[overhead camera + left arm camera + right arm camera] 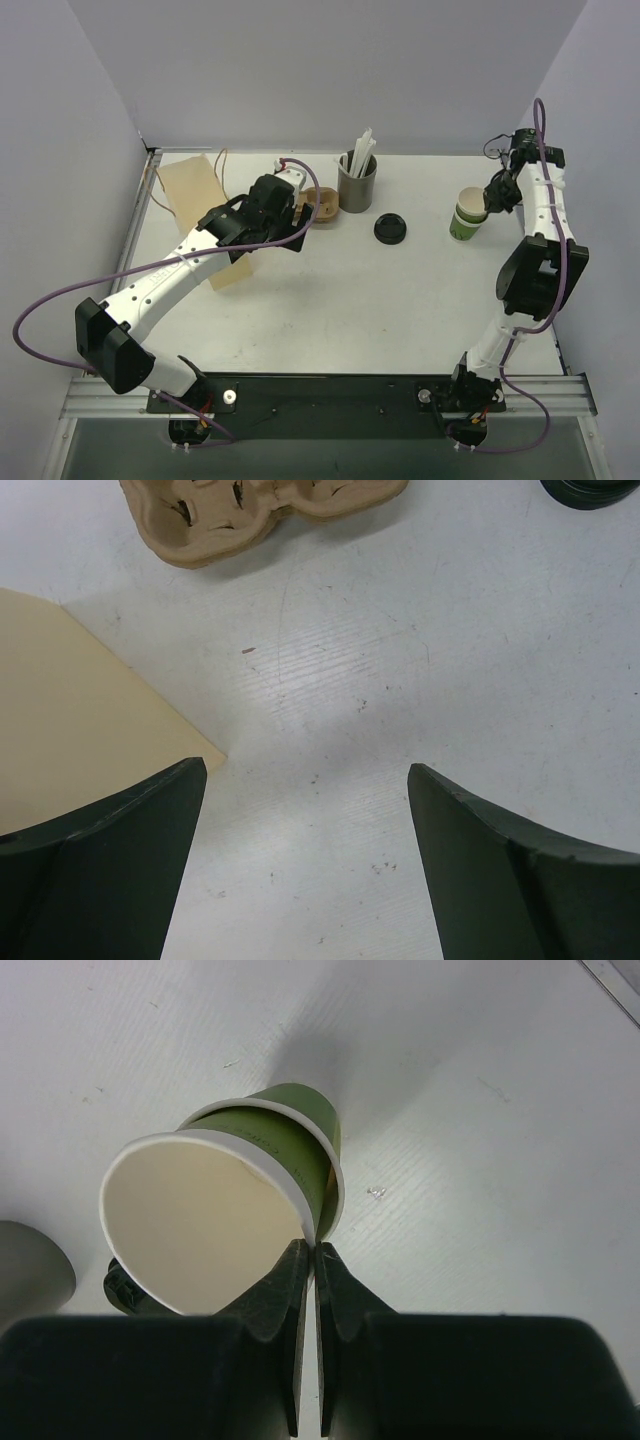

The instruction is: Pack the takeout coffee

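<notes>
The right fingers (295,1280) were pinched shut on the rim of the green paper cup (205,1222). That cup tilted out of a second green cup (310,1110) on the table (480,1160), well right of the grey straw cup (356,186). The black lid (390,229) lay between them. The left fingers (160,830) hung open near the cardboard cup carrier (250,515).

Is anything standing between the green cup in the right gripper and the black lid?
Nothing visible does: the green cup and black lid have only bare table between them; the grey straw cup stands beyond the lid.
</notes>
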You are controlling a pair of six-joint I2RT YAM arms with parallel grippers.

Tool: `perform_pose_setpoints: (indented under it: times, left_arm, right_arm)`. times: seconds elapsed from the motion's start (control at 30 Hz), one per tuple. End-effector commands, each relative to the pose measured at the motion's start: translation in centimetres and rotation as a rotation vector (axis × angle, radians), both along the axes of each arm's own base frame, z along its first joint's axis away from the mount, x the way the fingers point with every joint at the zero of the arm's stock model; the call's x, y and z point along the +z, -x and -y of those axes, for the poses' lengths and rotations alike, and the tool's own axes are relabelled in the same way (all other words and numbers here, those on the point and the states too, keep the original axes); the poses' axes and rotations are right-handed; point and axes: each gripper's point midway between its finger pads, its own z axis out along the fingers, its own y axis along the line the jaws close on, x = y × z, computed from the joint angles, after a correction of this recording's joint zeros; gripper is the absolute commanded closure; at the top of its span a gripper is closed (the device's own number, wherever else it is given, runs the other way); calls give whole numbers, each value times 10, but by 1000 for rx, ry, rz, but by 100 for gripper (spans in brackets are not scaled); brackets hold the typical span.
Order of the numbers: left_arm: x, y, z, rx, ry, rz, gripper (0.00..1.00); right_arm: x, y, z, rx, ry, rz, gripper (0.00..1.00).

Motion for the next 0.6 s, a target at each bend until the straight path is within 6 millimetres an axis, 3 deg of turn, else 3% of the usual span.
perform_pose_setpoints:
  times: [0.0,0.57]
  left_arm:
    - [21,-7,-2,22,32,47,7]
    - [25,-9,-1,29,56,54,7]
  right_arm:
    - [36,6,-1,-10,0,68,100]
    - [75,8,-4,-27,6,189,100]
